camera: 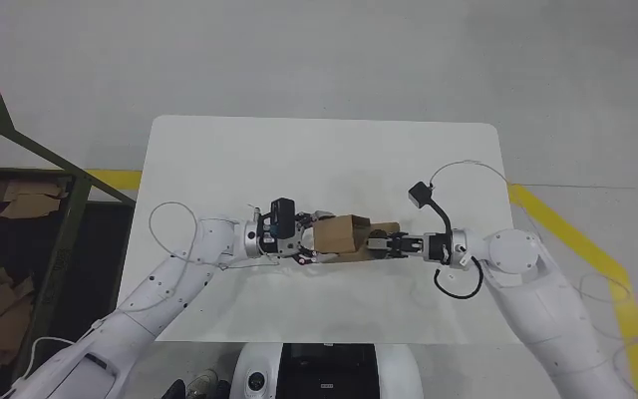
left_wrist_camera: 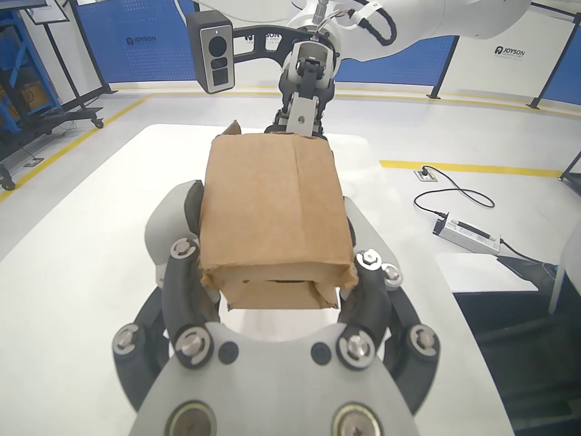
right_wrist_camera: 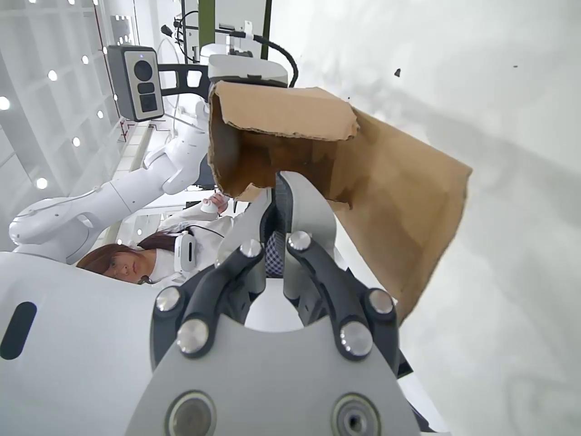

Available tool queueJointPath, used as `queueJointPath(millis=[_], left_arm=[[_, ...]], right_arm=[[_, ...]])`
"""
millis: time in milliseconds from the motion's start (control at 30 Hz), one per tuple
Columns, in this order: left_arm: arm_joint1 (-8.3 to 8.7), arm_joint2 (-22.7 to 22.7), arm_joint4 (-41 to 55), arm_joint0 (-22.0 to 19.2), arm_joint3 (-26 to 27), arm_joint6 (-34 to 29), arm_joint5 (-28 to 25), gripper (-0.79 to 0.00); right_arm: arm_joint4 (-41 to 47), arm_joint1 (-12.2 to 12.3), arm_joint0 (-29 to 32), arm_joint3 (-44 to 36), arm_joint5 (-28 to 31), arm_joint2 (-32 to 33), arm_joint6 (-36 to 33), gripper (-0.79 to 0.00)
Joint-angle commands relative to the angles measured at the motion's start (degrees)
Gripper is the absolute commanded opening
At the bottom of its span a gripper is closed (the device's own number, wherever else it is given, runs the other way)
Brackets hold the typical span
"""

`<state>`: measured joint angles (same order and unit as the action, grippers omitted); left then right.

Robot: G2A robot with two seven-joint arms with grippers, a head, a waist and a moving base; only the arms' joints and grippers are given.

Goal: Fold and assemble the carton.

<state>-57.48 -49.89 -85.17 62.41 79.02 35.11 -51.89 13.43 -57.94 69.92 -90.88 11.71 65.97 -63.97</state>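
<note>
The carton (camera: 344, 234) hangs well above the middle of the tabletop (camera: 199, 160), between the two arms. Its long axis runs side to side, in line with both wrists, so each gripper meets one end of it.

The left gripper (camera: 311, 239) straddles the carton's left end with a finger pressed against each side wall, clamped around the body. The end facing that wrist looks partly folded in, with one flap hanging loose below.

The right gripper (right_wrist_camera: 282, 192) comes in from the opposite side, where the carton's mouth stands open toward it. Its fingers are shut on nothing, with their tips at that mouth. A short flap juts over the opening and a larger panel trails off beside it.

Since the left arm holds the body steady, the open flaps are probably the right arm's work.
</note>
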Motion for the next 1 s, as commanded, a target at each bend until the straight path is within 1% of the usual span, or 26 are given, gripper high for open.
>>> queueJointPath(millis=[0, 433, 500, 667, 767, 867, 967], left_arm=[[-0.06, 0.1, -0.1, -0.1, -0.1, 0.0, -0.1, -0.234], [-0.82, 1.3, 0.0, -1.0, -0.8, 0.0, -0.7, -0.225], [-0.89, 1.4, -0.1, -1.1, -1.0, 0.0, -0.8, -0.225], [-0.92, 1.3, -0.5, -0.9, -1.3, 0.5, -1.0, -0.231], [-0.9, 1.3, -0.8, -0.6, -1.3, 0.7, -0.9, -0.231], [-0.9, 1.3, -1.0, -0.3, -1.2, 1.0, -0.9, -0.225], [-0.94, 1.3, -1.0, 0.0, -1.0, 1.4, -0.8, -0.231]], right_arm=[[0.2, -0.1, -0.4, 0.2, 0.1, -0.5, -0.3, -0.785], [0.2, -0.9, -2.8, 0.9, 1.1, -4.6, -0.6, -0.785], [0.8, -0.7, -2.7, 1.4, 1.5, -3.5, -0.3, -0.785], [2.5, 0.4, -0.4, 1.7, 2.6, 2.6, 1.2, -0.785], [3.0, 0.9, 0.9, 0.8, 2.7, 5.2, 1.9, -0.785], [3.0, 1.0, 0.8, 0.4, 1.9, 5.9, 2.6, -0.785], [2.8, 0.7, -0.8, 1.1, 1.1, 4.4, 2.6, -0.785]])
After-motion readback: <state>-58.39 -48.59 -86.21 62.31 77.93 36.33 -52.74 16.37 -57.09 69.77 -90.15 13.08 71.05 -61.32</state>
